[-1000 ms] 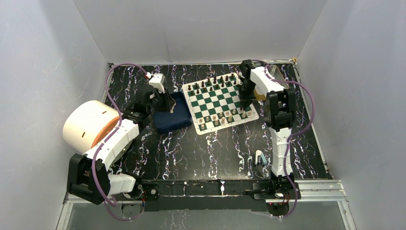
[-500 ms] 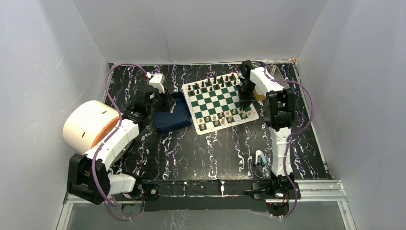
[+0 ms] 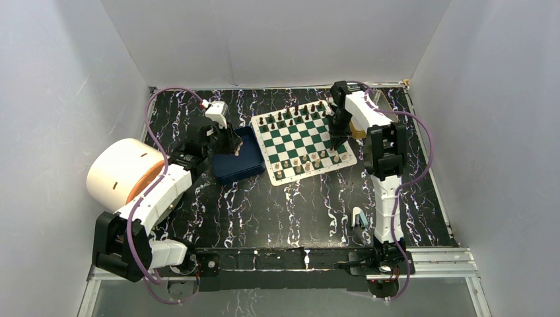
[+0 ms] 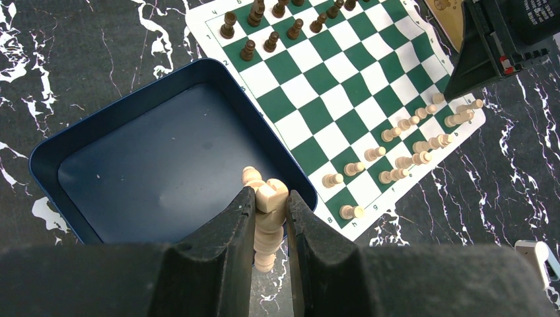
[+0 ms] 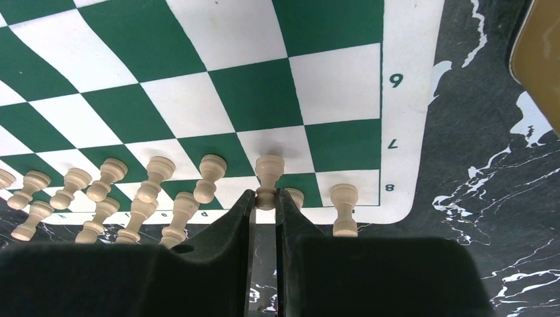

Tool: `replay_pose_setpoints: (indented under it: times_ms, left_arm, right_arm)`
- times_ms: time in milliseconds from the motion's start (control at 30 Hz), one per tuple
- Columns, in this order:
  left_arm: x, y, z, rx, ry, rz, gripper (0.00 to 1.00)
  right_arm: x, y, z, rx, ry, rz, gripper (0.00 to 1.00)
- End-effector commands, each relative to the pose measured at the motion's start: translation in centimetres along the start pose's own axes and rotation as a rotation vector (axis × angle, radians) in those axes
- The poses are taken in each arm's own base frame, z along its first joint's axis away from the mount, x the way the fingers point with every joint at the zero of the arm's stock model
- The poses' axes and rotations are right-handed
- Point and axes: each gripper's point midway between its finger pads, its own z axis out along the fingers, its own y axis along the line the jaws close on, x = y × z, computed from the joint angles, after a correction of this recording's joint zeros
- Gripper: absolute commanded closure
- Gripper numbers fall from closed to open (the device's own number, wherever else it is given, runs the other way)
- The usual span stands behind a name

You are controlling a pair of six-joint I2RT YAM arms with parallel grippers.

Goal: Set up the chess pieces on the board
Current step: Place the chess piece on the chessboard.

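While the left gripper (image 4: 269, 201) is pinched on a cream piece (image 4: 271, 191) over the tray, the right gripper (image 5: 265, 198) is clamped on a pawn (image 5: 269, 168) at the board's row marked 7. Other cream pieces (image 5: 158, 173) crowd close on both sides of that pawn, one just behind a finger. Dark pieces (image 4: 249, 49) line the opposite edge, and a tan tin (image 5: 538, 53) lies just off the board's right border.
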Motion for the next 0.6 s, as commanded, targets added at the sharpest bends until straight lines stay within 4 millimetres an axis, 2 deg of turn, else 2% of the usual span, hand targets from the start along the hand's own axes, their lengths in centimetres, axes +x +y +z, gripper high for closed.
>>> replay_pose_setpoints:
  times_ms: [0, 267, 433, 567]
  left_arm:
    - [-2.26, -0.97, -1.12, 0.027, -0.066, 0.014, 1.00]
    - [-2.22, -0.98, -1.08, 0.028, -0.064, 0.014, 1.00]
    - [-2.20, -0.96, -1.08, 0.028, -0.064, 0.014, 1.00]
    - [-2.20, -0.93, -1.11, 0.025, -0.064, 0.014, 1.00]
  right_arm:
    - [-0.40, 0.01, 0.19, -0.007, 0.006, -0.004, 0.81]
    - [-0.26, -0.02, 0.39, -0.008, 0.021, -0.002, 0.80]
    - [-0.36, -0.01, 0.52, -0.007, 0.021, 0.001, 0.71]
    - [-0.72, 0.24, 0.14, -0.015, 0.009, 0.002, 0.68]
